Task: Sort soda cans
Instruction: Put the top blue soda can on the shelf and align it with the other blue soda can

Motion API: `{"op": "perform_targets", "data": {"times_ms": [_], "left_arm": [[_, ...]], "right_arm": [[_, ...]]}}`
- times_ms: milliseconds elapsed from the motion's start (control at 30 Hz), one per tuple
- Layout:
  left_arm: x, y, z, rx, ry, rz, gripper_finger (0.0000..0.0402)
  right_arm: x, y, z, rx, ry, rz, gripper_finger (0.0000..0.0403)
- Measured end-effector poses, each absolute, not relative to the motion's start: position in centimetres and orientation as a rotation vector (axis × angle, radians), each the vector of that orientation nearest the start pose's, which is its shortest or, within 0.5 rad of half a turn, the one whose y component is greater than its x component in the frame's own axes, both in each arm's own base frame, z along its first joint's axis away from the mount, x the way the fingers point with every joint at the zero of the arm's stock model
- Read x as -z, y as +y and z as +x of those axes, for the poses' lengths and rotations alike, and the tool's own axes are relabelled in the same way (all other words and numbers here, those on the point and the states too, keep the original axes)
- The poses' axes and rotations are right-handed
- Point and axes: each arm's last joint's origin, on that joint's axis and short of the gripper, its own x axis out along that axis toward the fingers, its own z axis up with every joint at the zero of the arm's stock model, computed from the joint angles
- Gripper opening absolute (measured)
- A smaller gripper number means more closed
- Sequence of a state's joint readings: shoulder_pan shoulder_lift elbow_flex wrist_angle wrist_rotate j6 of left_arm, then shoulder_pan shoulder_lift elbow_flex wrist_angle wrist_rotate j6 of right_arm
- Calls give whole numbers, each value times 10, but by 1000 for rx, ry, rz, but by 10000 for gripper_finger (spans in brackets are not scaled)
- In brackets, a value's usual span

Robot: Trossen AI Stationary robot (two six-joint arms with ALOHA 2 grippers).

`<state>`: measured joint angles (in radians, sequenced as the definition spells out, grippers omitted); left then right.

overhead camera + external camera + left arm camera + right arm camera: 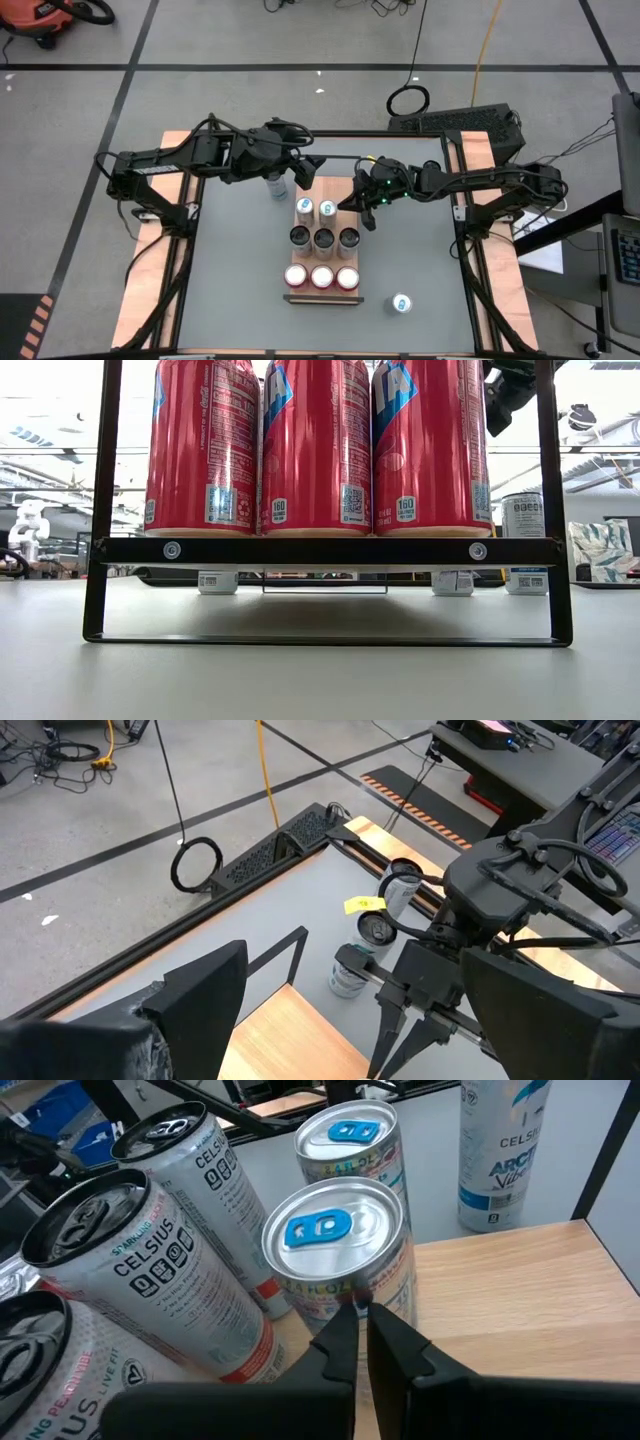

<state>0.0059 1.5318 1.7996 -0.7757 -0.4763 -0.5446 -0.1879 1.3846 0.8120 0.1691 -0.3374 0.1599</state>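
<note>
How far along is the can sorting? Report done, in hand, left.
Done: three red cans, three dark-topped cans and two blue-tabbed cans stand in rows on the wooden board. In hand: nothing; left gripper open, right gripper shut beside the blue-tabbed cans. Left: at least the back can and the front can, loose on the table.

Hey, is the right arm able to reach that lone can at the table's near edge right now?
Probably yes. The lone can stands alone on bare table, clear of the rack. The right gripper hovers shut by the back-row cans and would need to open first.
</note>
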Motion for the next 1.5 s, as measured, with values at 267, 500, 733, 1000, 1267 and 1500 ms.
{"op": "perform_targets", "data": {"times_ms": [267, 500, 733, 1000, 1267, 1500], "left_arm": [[-444, 15, 312, -592, 356, -403, 368], [-444, 15, 312, -592, 356, -403, 368], [-444, 15, 312, -593, 357, -404, 368], [-444, 15, 312, -590, 358, -403, 368], [-444, 15, 311, -591, 362, -401, 368], [-441, 14, 310, -591, 393, -396, 368]], "right_arm": [[-246, -46, 295, -119, 369, 240, 0], [-247, -47, 295, -101, 357, 227, 0], [-252, -46, 291, -101, 353, 234, 0], [-248, -43, 294, -108, 372, 264, 0], [-246, -39, 296, -116, 370, 256, 0], [-249, -40, 290, -108, 398, 282, 0]]}}
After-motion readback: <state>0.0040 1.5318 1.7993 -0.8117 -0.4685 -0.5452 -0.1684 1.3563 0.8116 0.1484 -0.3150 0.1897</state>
